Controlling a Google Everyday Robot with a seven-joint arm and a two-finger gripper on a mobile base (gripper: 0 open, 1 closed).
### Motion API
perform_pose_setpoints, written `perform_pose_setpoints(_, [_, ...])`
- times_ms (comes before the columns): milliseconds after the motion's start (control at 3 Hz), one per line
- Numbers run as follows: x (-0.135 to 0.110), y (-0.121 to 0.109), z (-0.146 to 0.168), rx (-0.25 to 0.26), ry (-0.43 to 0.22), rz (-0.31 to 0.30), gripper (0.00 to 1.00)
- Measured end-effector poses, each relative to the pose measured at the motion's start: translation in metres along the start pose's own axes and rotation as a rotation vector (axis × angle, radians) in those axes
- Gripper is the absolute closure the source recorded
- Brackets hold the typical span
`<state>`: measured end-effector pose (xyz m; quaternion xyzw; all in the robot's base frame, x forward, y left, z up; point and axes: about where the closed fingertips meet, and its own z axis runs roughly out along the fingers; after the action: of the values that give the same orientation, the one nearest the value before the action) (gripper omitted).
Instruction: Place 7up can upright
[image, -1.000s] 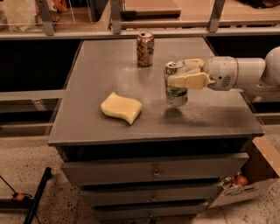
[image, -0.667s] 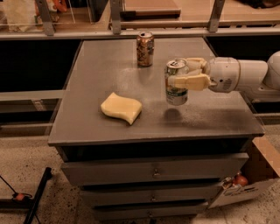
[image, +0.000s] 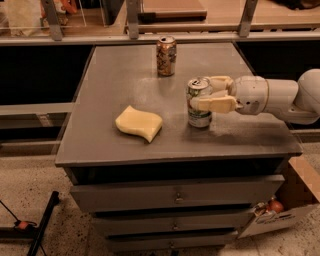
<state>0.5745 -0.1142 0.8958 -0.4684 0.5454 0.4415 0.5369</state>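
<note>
The 7up can (image: 199, 114), silver-white with green lettering, stands upright on the grey cabinet top (image: 125, 85), right of the middle. My gripper (image: 200, 93) reaches in from the right and is opening around the can's upper half. One cream finger (image: 216, 104) crosses the can's front and the other finger (image: 219, 81) lies behind it. The can's base is at the table surface.
An orange-brown patterned can (image: 166, 56) stands upright at the back of the top. A yellow sponge (image: 139, 123) lies left of the 7up can. A cardboard box (image: 280, 206) sits on the floor at the right. A shelf rail (image: 150, 35) runs behind the cabinet.
The gripper and the 7up can have moved down slightly toward the table top. The other can and the sponge have not moved.
</note>
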Motion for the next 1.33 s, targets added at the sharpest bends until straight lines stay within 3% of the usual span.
perform_pose_setpoints(333, [0.009,-0.001,-0.001,0.007,-0.014,0.014,0.00])
perform_pose_setpoints(667, [-0.006,0.002,-0.003,0.004,-0.028,-0.048,0.00])
perform_pose_setpoints(1000, [-0.020,0.002,0.000,0.022,0.093,-0.099,0.00])
perform_pose_setpoints(1333, [-0.030,0.000,0.013,0.067,0.347,-0.121,0.00])
